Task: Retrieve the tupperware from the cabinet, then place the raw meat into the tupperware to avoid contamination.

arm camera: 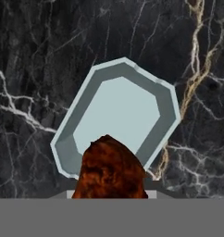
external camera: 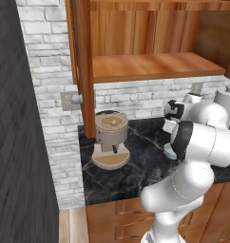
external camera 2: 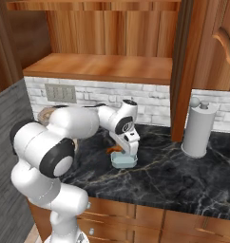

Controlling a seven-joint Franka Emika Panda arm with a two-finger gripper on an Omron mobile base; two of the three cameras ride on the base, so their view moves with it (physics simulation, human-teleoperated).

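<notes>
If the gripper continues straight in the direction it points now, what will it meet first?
Most likely the tupperware. In the hand view the gripper points down at the open tub on the black marble counter, with the raw meat at its tips, so the meat would probably touch the tub's floor first. Depth is uncertain.

Translucent plastic tupperware (arm camera: pixel 118 111), glossy black marble counter (arm camera: pixel 35 55), wooden cabinet (external camera 2: pixel 102 66)

Raw meat (arm camera: pixel 110 169) above open tupperware (arm camera: pixel 118 111) on dark counter (arm camera: pixel 30 55).
</notes>
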